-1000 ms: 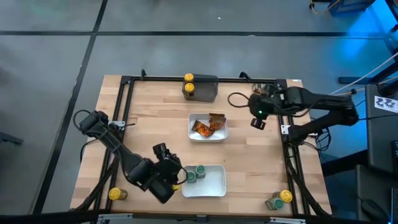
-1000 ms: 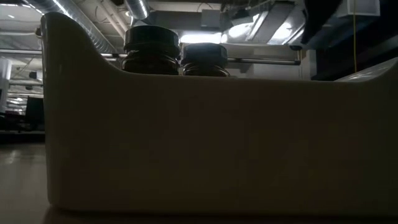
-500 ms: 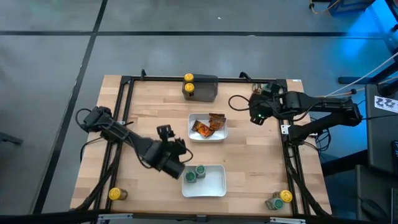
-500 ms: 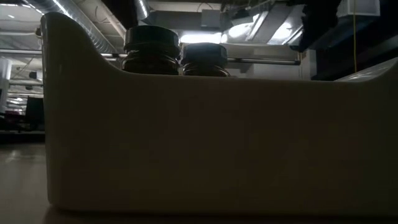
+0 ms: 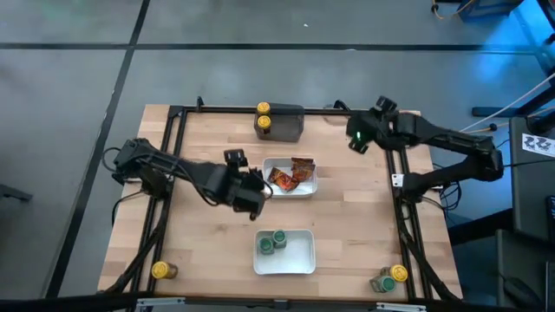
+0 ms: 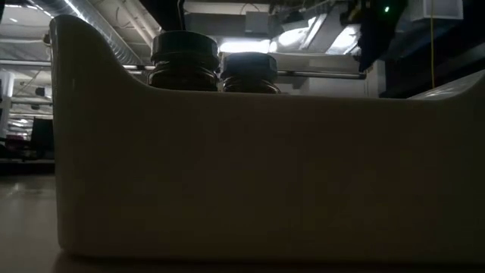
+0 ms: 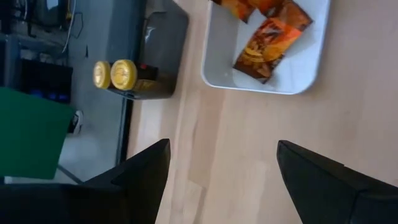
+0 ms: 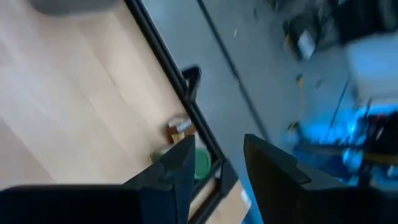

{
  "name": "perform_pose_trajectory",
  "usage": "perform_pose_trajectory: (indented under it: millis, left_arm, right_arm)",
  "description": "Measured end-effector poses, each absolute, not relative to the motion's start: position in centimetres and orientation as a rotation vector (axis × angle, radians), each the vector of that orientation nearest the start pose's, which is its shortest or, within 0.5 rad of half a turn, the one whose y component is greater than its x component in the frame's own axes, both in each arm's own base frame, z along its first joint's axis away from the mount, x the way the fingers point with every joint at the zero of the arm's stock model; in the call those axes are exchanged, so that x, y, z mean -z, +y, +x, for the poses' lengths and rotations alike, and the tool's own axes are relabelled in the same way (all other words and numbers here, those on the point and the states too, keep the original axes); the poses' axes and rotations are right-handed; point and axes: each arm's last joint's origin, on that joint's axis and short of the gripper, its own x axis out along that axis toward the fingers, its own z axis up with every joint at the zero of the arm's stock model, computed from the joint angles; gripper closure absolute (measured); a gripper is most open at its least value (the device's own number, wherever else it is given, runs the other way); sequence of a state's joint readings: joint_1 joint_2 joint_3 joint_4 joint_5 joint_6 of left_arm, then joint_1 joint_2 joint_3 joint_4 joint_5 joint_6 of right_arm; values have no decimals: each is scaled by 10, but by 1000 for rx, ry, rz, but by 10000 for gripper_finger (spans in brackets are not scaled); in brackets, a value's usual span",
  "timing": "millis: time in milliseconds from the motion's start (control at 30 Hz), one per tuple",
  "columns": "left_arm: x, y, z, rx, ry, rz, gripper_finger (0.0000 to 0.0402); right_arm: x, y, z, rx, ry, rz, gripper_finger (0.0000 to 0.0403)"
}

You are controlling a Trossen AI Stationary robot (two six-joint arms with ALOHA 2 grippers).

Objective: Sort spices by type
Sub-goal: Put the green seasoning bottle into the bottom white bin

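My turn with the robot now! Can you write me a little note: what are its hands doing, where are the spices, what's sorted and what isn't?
Left hand: open, empty, over the table beside the sachet tray.
Right hand: empty, fingers apart, raised by the far right corner of the table.
Done: orange sachets lie in the sachet tray; two green-lid jars stand in the near tray.
Left: two yellow-lid jars at the far edge by the dark grey block, yellow-lid jar at the near left corner, and a yellow-lid and green-lid jar at the near right corner. None of these is in a tray.
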State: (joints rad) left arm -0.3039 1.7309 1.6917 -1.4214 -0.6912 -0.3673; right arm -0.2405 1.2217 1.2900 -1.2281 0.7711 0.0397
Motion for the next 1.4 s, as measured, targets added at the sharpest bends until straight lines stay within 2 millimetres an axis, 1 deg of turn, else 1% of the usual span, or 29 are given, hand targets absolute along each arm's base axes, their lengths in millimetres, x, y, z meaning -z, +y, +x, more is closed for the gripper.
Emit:
perform_pose_trajectory:
  millis: [167, 233, 300, 433, 567, 633, 733, 800, 900, 1033, 1133, 1300, 1400]
  left_arm:
    - [-343, -56, 299, -539, 1167, 380, 121]
    - [-348, -48, 290, -533, 1147, 384, 121]
    - [-350, -38, 279, -529, 1121, 367, 121]
    - [-345, -14, 252, -497, 1070, 282, 121]
    - [-334, 5, 228, -461, 1015, 195, 121]
    - [-328, 11, 219, -444, 987, 158, 121]
    - [-318, 18, 210, -419, 971, 125, 121]
    - [-313, 20, 205, -405, 973, 117, 121]
    - [-307, 21, 201, -401, 989, 112, 121]
    - [-299, 21, 202, -385, 1007, 140, 121]
    - [-296, 22, 203, -371, 997, 165, 121]
    - [-295, 22, 206, -359, 976, 186, 121]
    - [-296, 22, 208, -355, 957, 195, 121]
  right_arm:
    - [-345, -111, 180, 970, 1187, -101, 264]
    - [-343, -126, 174, 1003, 1182, -27, 258]
    - [-342, -137, 169, 1016, 1177, 38, 243]
    - [-332, -159, 165, 1046, 1210, 137, 188]
    - [-314, -185, 165, 1044, 1279, 242, 125]
    - [-302, -198, 165, 1044, 1323, 294, 103]
    - [-285, -216, 162, 1040, 1392, 370, 86]
    - [-275, -222, 160, 1015, 1439, 428, 83]
    - [-268, -226, 160, 981, 1469, 481, 82]
    - [-266, -228, 161, 989, 1455, 494, 82]
    - [-265, -232, 159, 1012, 1419, 514, 81]
    - [-258, -241, 149, 1079, 1414, 611, 81]
    - [-254, -244, 149, 1059, 1403, 652, 81]
